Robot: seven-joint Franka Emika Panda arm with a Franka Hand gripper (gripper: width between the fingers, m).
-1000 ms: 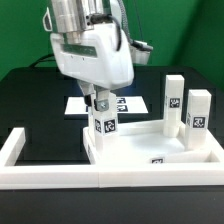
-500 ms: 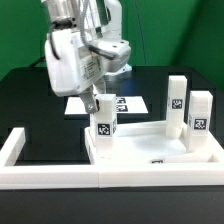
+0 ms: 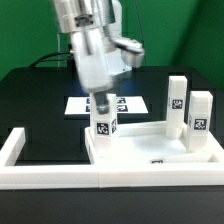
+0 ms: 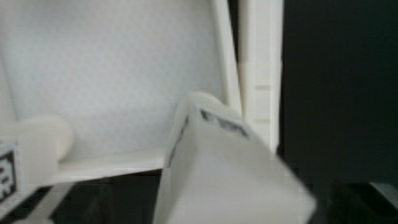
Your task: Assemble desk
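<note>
Gripper (image 3: 100, 102) hangs directly over the near-left leg (image 3: 105, 127), its fingers blurred on my feed, but they are spread. That leg stands upright in the tabletop (image 3: 150, 148), which sits inside the white border wall (image 3: 20, 150). Two more legs (image 3: 176, 103) (image 3: 199, 117) stand at the tabletop's two corners on the exterior view's right. Behind lies the marker board (image 3: 80, 104).

motion blur is smearing the gripper (image 3: 100, 101) in the exterior view — its jaws are not showing clearly. the arm is hiding part of the marker board (image 3: 128, 104). in the wrist view, a blurred leg (image 4: 228, 165) is running off the picture's edge.
</note>
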